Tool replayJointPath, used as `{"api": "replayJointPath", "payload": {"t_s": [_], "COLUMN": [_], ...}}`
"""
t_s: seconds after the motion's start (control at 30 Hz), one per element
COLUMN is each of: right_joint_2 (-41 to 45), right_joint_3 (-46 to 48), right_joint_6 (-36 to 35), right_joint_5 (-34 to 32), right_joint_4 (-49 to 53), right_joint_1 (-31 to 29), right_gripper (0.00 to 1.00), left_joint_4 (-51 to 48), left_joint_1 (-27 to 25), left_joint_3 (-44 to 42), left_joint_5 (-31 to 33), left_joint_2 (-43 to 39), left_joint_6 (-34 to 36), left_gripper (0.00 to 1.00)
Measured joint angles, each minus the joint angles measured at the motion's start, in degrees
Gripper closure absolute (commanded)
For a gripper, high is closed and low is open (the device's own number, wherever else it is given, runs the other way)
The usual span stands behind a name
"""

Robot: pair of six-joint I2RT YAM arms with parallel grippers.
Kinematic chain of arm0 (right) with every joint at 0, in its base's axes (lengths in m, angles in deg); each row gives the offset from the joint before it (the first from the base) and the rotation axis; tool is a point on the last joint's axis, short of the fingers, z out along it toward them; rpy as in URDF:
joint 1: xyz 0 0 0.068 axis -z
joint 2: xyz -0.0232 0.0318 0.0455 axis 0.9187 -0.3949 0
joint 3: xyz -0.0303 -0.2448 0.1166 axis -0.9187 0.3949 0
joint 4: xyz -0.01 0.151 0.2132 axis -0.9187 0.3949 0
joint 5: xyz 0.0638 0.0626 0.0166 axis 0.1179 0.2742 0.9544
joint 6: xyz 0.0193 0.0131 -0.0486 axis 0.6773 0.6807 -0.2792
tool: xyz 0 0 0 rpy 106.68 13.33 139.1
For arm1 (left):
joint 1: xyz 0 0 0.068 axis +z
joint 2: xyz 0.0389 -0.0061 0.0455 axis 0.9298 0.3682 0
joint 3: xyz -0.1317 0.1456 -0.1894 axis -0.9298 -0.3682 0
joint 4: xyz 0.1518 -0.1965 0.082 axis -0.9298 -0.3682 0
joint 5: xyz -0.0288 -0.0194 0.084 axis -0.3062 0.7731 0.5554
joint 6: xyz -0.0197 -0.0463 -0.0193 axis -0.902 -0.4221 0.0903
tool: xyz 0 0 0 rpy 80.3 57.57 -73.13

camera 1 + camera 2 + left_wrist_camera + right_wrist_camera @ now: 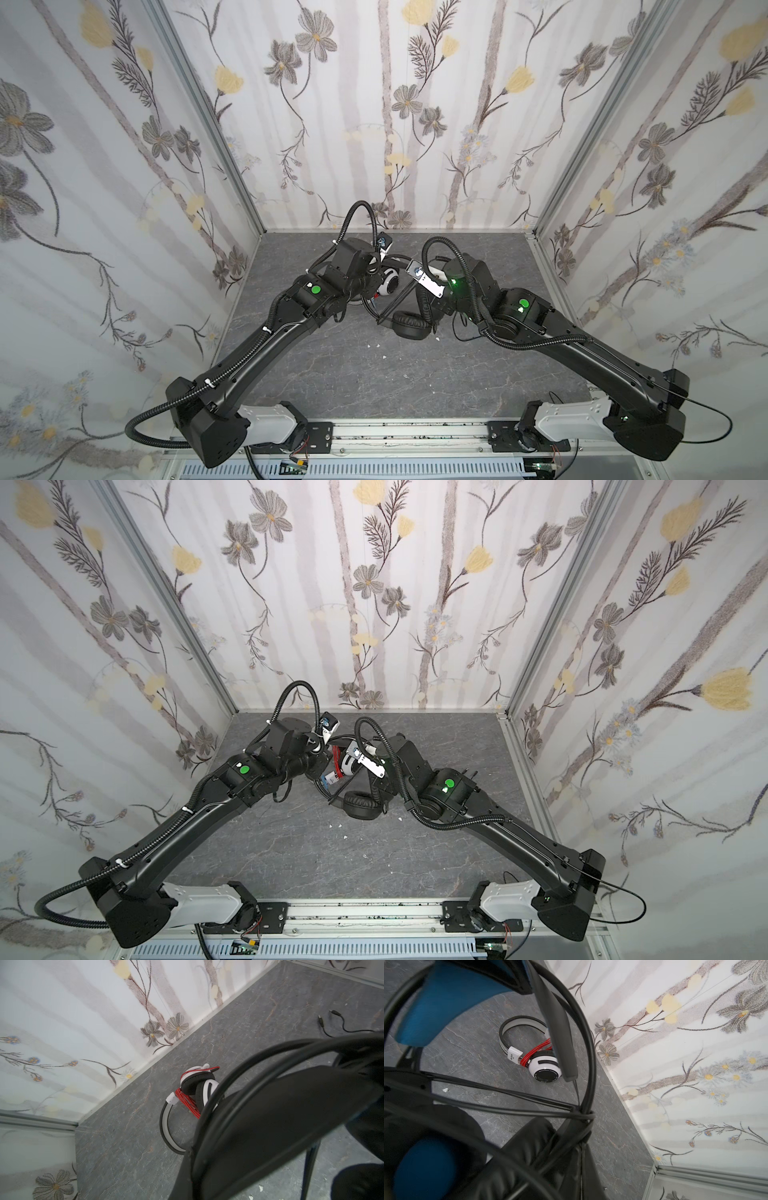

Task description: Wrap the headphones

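White headset (pixel 544 1068), red cord (pixel 535 1053) wound, lies set aside on the tabletop (pixel 332 374). Left gripper (pixel 368 296) and right gripper (pixel 434 305), both pinched closed, apparently brace the black headset (pixel 409 326) between them for winding its black cord (pixel 592 1059).

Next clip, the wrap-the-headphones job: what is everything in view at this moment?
white headset: one, white with black pads, red cord wound on it, back of the table.
black headset: one, black and blue, mid-table, nearer than the white headset.
black cord: one, looped about the black headset.
plug ends: two, black, loose on table.
white scraps: few, mid-table.
table: one, grey marbled.
walls: three, floral, around table.
left arm, right arm: two, black, meeting over the headsets.
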Motion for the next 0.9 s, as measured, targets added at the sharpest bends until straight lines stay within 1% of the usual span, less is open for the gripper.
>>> {"api": "replayJointPath", "payload": {"t_s": [0.2,0.33,0.5,0.7,0.87,0.9], "right_joint_2": [0.0,0.26,1.01,1.68,3.72,4.02], "right_joint_3": [-0.02,-0.02,1.22,3.85,6.23,6.62], "right_joint_6": [-0.61,-0.57,-0.28,2.6,6.29,6.97], "right_joint_5": [-3.28,-4.44,-4.79,-3.43,1.14,2.34], "right_joint_4": [-0.76,-1.79,-3.41,-5.27,-8.46,-9.05], "right_joint_1": [2.45,4.39,5.44,10.45,14.29,14.97], "right_gripper": [0.9,0.9,0.9,0.89,0.9,0.91], "left_joint_4": [-6.25,-8.37,-10.23,-11.63,-12.7,-12.92], "left_joint_1": [-0.35,-0.81,-1.27,-1.66,-2.56,-2.67], "left_joint_3": [3.26,6.01,7.85,11.54,16.06,17.09], "left_joint_5": [-7.96,-10.01,-11.72,-13.03,-14.75,-15.1], "left_joint_2": [-0.22,0.2,0.39,0.48,0.87,1.01], "left_joint_6": [-0.07,-0.13,-0.09,-0.46,-1.01,-1.18], "left_gripper": [1.0,1.0,1.0,1.0,1.0,1.0]}}
